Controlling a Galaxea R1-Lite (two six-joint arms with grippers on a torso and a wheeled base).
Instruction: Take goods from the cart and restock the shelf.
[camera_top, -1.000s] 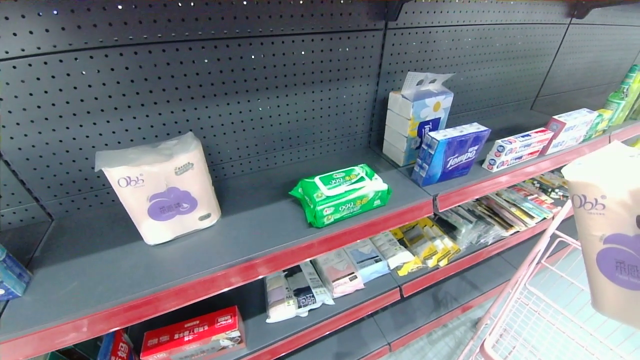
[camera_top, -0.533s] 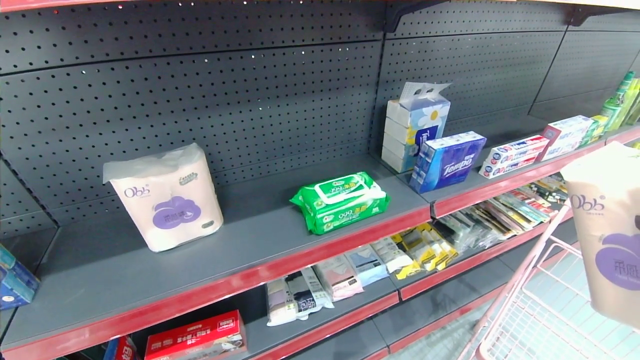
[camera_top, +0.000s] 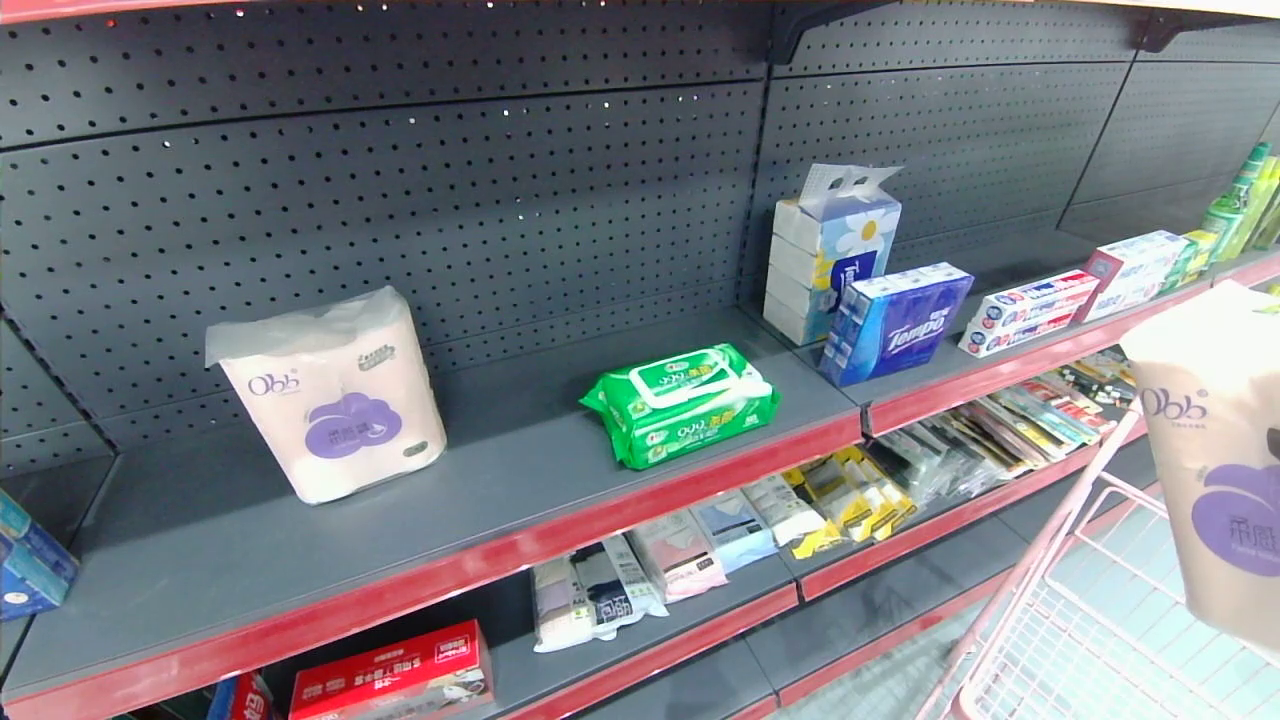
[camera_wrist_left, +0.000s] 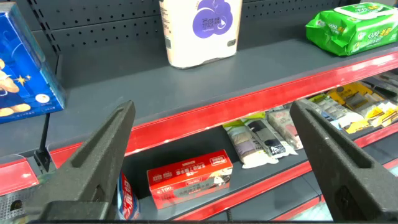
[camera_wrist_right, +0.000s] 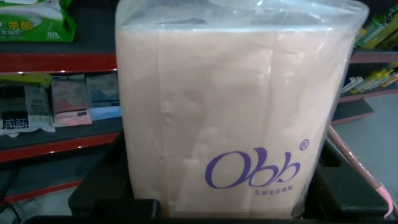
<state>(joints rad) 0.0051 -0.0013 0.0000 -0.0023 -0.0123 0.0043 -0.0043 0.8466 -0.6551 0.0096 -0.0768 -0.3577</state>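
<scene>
Tissue pack (camera_wrist_right: 217, 106) in right end effector (camera_wrist_right: 224, 193) (upright)

Shelf deck (camera_top: 500, 470): matt grey painted metal, with a glossy red front strip. Back panel (camera_top: 450, 200): matt dark perforated metal. Held toilet-paper pack (camera_wrist_right: 236, 112) and shelved pack (camera_top: 330, 400): thin, glossy, wrinkled plastic film over soft paper rolls. Wipes pack (camera_top: 685, 405): shiny green plastic film. Cart (camera_top: 1048, 545): pink coated wire. Left gripper (camera_wrist_left: 212, 109) fingers (camera_wrist_left: 102, 155): matt black, grainy.
</scene>
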